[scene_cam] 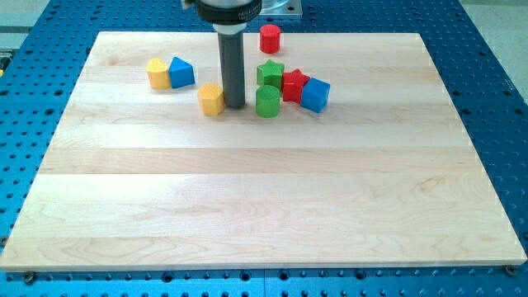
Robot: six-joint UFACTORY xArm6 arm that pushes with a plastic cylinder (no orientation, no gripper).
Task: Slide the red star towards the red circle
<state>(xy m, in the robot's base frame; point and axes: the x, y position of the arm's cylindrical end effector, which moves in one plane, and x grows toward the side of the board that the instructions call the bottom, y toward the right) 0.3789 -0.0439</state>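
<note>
While the pale, smooth wooden table lies bare toward its near edge, my tip has no jaws and rests between a yellow block and a green cylinder. Behind the cylinder, a green star, red star and blue cube cluster together. At the far edge stands the red circle.
</note>
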